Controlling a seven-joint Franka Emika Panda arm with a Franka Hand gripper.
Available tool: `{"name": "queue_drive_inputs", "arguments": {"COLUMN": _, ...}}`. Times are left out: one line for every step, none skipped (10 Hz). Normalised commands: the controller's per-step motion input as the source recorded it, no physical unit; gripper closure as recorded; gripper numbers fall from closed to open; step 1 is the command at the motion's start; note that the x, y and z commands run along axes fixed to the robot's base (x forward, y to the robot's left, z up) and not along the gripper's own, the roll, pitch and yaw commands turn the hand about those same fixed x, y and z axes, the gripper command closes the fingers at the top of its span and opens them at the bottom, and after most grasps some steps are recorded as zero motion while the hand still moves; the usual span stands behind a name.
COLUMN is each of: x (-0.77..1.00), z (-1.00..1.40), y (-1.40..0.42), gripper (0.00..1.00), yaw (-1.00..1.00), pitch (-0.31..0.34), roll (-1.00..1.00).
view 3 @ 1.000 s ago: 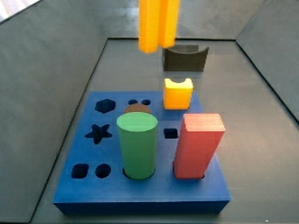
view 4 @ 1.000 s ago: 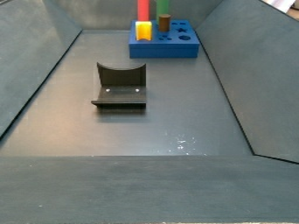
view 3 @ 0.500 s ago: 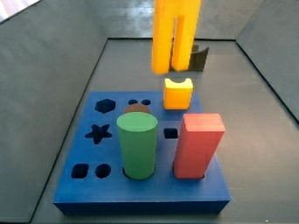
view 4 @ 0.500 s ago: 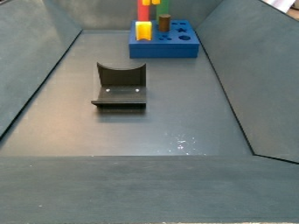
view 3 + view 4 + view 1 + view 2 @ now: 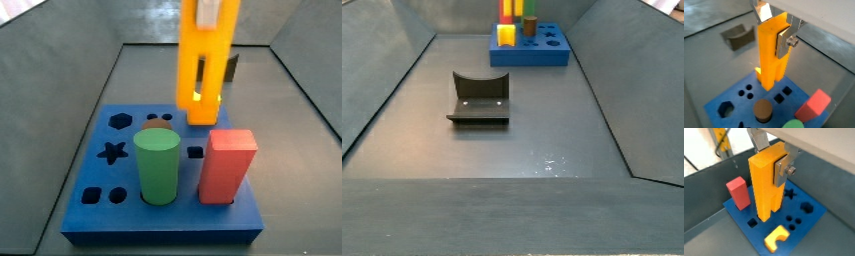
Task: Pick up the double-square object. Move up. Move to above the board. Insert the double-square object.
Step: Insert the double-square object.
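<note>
My gripper [image 5: 774, 27] is shut on the upper end of the double-square object [image 5: 772, 57], a tall orange-yellow bar with a lengthwise groove, held upright. It shows in both wrist views [image 5: 765, 183], with a silver finger [image 5: 784, 168] pressed on its side. In a side view the bar [image 5: 207, 65] hangs over the far part of the blue board [image 5: 94, 200], its lower end just above the surface near the short yellow block. The board also shows in both wrist views [image 5: 811, 218] [image 5: 741, 97] and far off in a side view [image 5: 543, 55].
On the board stand a green cylinder [image 5: 156, 165], a red square prism [image 5: 227, 165] and a short notched yellow block [image 5: 777, 238]. A star-shaped hole [image 5: 114, 153] and other holes are open. The dark fixture [image 5: 478, 98] stands on the grey floor away from the board.
The gripper has carried the bar a little sideways and downward. Its lower end now hangs low over the board's far part.
</note>
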Motion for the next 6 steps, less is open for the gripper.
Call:
{"name": "queue_drive_inputs", "arguments": {"x": 0.43, "z": -0.77, "y": -0.52, "gripper": 1.0, "yaw": -0.31, "pitch": 0.0, "roll": 0.22}}
{"name": "queue_drive_inputs", "arguments": {"x": 0.22, "z": -0.65, "y": -0.7, "gripper": 1.0, "yaw": -0.19, "pitch": 0.001, "roll": 0.3}}
{"name": "queue_drive_inputs", "arguments": {"x": 0.0, "z": -0.39, "y": -0.57, "gripper": 1.0, "yaw": -0.09, "pitch": 0.029, "roll": 0.3}}
{"name": "queue_drive_inputs", "arguments": {"x": 0.0, "z": -0.17, "y": -0.23, "gripper": 1.0, "yaw": -0.07, "pitch": 0.0, "roll": 0.14}}
{"name": "queue_drive_inputs", "arguments": {"x": -0.07, "z": -0.16, "y": -0.01, "gripper": 1.0, "yaw": -0.03, "pitch": 0.0, "roll": 0.06}}
{"name": "queue_drive_inputs", "arguments": {"x": 0.0, "z": -0.2, "y": 0.0, "gripper": 1.0, "yaw": -0.01, "pitch": 0.0, "roll": 0.0}}
